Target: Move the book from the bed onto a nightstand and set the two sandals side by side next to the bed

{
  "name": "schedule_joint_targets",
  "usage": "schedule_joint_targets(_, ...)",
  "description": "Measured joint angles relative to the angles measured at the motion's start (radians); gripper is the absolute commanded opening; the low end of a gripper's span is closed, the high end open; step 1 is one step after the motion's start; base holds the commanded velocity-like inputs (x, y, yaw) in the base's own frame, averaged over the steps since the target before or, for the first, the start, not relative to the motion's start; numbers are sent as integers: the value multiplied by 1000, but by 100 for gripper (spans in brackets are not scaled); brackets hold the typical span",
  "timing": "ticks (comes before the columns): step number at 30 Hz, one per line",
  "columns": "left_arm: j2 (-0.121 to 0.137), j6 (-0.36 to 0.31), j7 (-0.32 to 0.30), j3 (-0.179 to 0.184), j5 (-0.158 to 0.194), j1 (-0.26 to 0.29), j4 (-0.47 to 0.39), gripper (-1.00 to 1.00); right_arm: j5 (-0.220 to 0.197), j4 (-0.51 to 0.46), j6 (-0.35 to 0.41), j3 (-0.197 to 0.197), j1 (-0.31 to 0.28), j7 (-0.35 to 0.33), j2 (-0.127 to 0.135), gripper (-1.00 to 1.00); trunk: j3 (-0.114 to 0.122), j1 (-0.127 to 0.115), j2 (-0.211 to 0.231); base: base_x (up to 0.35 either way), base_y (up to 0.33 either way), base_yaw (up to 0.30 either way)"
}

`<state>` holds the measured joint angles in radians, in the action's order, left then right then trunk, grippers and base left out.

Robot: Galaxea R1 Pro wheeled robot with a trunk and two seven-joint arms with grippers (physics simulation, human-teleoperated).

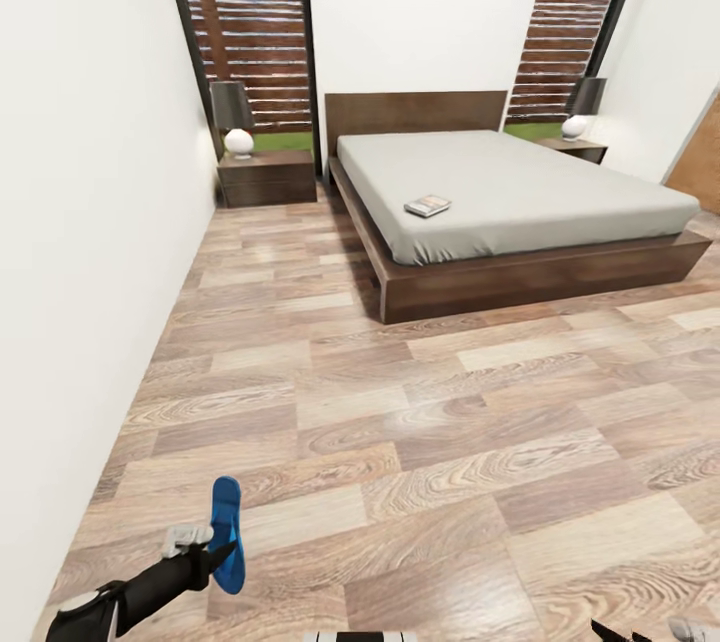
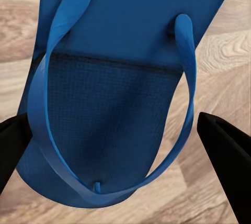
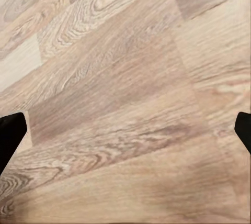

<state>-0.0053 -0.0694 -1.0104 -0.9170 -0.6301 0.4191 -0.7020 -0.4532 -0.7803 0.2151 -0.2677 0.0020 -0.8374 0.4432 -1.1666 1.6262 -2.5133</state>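
Now the left fingers (image 2: 13, 145) are clamped on a blue sandal (image 1: 227, 532). Far off, the book (image 1: 427, 206) lies on the bed (image 1: 520, 187). The right fingers (image 3: 11, 135) are apart over the floor (image 1: 420, 422).

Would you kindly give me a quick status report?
Left gripper shut on sandal. Right gripper open over floor. Book on bed. Path clear.

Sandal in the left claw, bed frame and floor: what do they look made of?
The sandal looks like matte blue foam or rubber, with a fine grid texture on the footbed and smooth thin straps. The bed frame looks like dark brown wood with faint grain and a low sheen. The floor looks like light wood planks with clear grain, possibly laminate.
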Motion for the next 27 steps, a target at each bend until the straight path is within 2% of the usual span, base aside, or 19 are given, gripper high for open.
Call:
schedule_joint_targets(4,1,17,1,0,1,0,11,-100,4,-27,27,1,0,14,-2,100,15,-2,1,0,0,0)
schedule_joint_targets(15,-5,23,0,6,-13,0,33,-100,3,-29,30,0,0,12,-2,100,58,-7,4,0,0,0)
schedule_joint_targets(27,2,25,9,6,-13,0,70,-100,2,-26,20,0,0,13,-1,100,104,-12,6,0,0,0)
